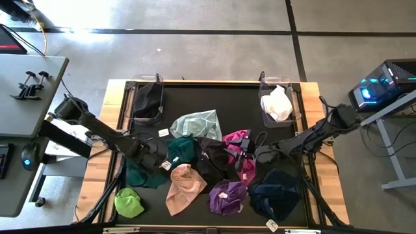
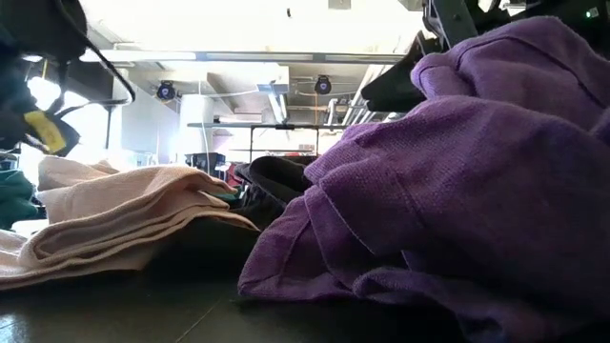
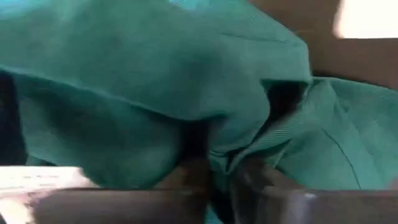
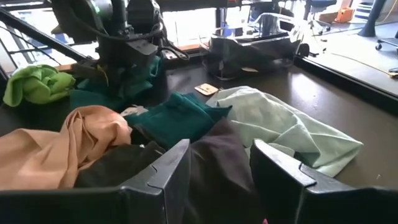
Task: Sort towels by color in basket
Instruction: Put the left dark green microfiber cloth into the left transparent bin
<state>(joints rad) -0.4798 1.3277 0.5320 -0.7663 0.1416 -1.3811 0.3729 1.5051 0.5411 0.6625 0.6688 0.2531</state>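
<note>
Black mat, towel heap: left gripper pinching dark green towel, lift straight, clear of peach towel; right gripper spread, waiting.

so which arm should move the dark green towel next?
Left. Its gripper is already down on the dark green soft towel, fingers buried in its folds in the wrist view. The right gripper sits open over the magenta and black cloths.
</note>
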